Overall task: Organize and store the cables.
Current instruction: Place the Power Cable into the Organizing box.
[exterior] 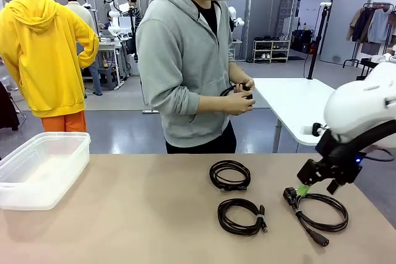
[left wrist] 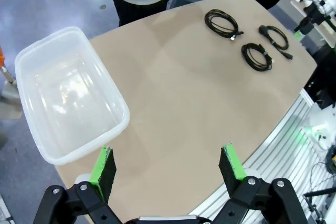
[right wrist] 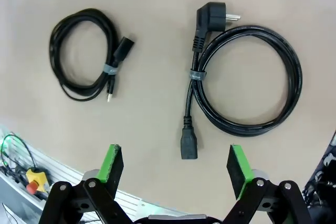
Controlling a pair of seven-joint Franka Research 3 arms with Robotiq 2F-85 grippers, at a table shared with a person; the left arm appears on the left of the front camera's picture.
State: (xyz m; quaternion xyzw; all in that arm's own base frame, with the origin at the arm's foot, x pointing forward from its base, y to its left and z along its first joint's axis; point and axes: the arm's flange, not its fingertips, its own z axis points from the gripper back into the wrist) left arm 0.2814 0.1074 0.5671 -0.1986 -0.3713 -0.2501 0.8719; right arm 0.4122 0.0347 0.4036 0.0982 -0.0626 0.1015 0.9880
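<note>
Right gripper (right wrist: 174, 155), jaws spread, hovers just above thick coiled cable (right wrist: 195, 76).

I see three black cables lying flat and apart on the table: a thick power cord (right wrist: 196, 75), loosely coiled and banded with an angled plug, a thinner banded coil (right wrist: 110, 70) beside it, and a third coil (exterior: 232, 186) beyond.

matt tan table (exterior: 136, 227), glossy translucent plastic bin (exterior: 37, 193), smooth black rubbery cables (right wrist: 197, 75).
</note>
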